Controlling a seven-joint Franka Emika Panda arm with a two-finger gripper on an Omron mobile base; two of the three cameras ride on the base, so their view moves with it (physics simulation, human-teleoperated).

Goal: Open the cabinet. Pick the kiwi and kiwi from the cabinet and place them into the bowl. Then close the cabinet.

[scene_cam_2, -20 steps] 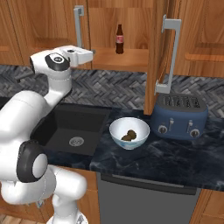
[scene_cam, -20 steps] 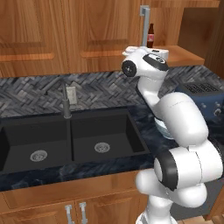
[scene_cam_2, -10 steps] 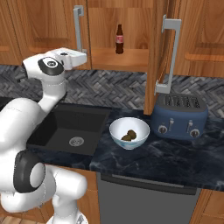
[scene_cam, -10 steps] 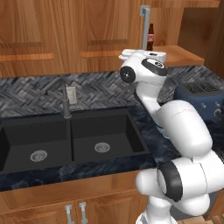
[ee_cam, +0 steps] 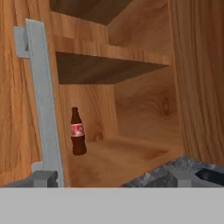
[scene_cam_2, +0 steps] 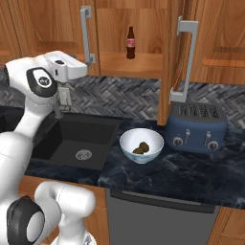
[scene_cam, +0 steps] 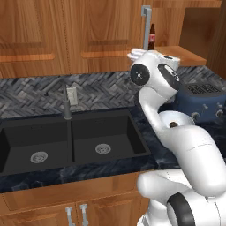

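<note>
While empty, pincer (scene_cam_2: 82, 67) wide apart (untouching)

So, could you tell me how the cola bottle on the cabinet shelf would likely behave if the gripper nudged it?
The cola bottle is tall and narrow, so it would probably tip easily. Being round, it would likely roll along the shelf afterwards.

Reddish-brown cabinet (scene_cam_2: 143, 28), pale blue-white bowl (scene_cam_2: 130, 139), olive-brown kiwis (scene_cam_2: 140, 148).
</note>
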